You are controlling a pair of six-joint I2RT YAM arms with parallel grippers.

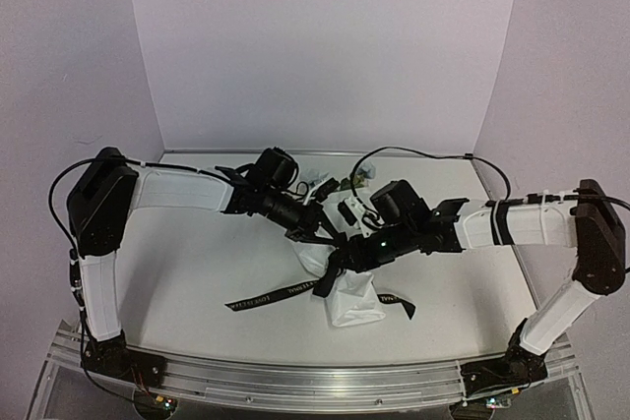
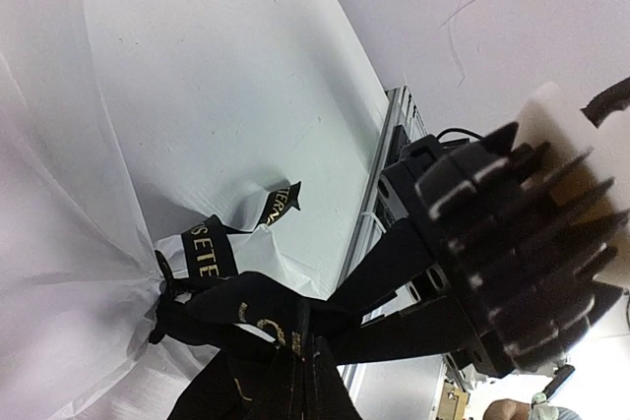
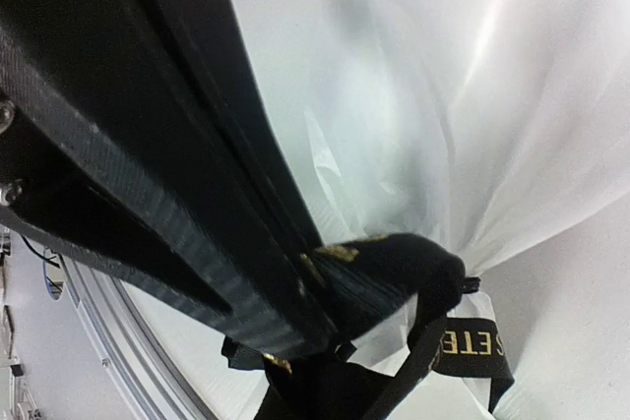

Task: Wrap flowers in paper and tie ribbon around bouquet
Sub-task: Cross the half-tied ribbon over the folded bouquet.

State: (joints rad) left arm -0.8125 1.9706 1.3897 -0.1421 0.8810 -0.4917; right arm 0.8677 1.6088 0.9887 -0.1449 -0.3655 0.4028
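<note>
- While both pincers grip the ribbon [image 1: 271, 294] close to the knot, the bouquet [image 1: 349, 302] lies mid-table [image 1: 217, 263] under the two wrists. Its paper [image 3: 443, 95] is gathered tight where the black band bites in.
- Left gripper [image 1: 317, 235]: fingers together and, from its wrist view, apparently clamped on a black strand just beside the knot, though black on black makes that hard to read.
- Right gripper [image 3: 325, 307]: fingers together too, nipping the ribbon at their very tip, gold lettering showing in the pinch.
- Risk one: pull apart too hard and that thin paper tears at the waist, where it is creased into a fan.
- Risk two: a shallow pinch on slick ribbon. If the strand slips from the right fingertips mid-pull, the knot goes slack and the wrap can spring loose.
- Risk three: an uneven pull. One arm tugging harder drags the light bundle across the table instead of cinching it.
- Risk four: crowding. Both wrists sit very near each other over the knot, so a careless swing could knock them together.
- Loose ribbon tails trail to either side and could snag.
</note>
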